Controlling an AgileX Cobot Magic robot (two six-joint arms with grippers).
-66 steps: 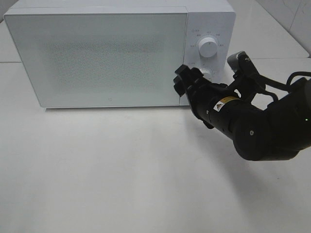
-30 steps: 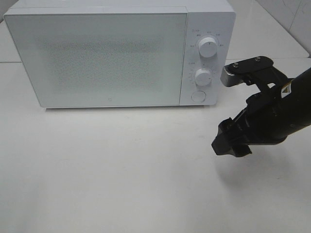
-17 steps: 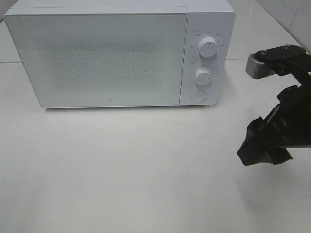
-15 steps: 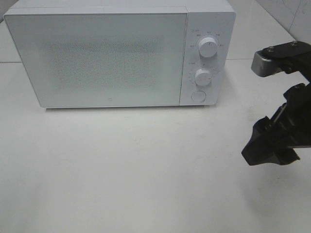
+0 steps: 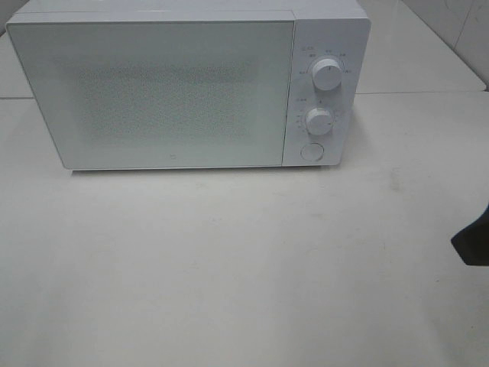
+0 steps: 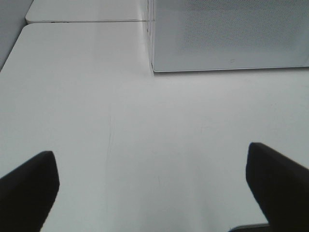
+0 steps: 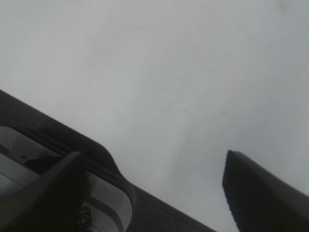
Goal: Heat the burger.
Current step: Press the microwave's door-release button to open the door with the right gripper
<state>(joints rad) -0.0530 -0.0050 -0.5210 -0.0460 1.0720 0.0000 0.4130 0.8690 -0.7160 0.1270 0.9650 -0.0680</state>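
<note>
The burger does not show in any view. The white microwave (image 5: 191, 84) stands at the back of the table with its frosted door (image 5: 153, 92) shut. It has two round dials (image 5: 328, 74) and a round button (image 5: 310, 151) on its right panel. My left gripper (image 6: 152, 193) is open and empty, low over bare table in front of the microwave's corner (image 6: 227, 38). My right gripper (image 7: 154, 193) is open and empty over bare table. In the high view only a black tip of the right arm (image 5: 475, 243) shows at the right edge.
The white table (image 5: 229, 267) spreads in front of the microwave. A seam between table tops (image 6: 87, 21) runs beside the microwave. A dark strip with a grey-white part (image 7: 104, 193) crosses the right wrist view under the gripper.
My right arm has drawn back from the microwave's control panel, moving right and toward the front, and has almost left the high view. The microwave door stays shut.
</note>
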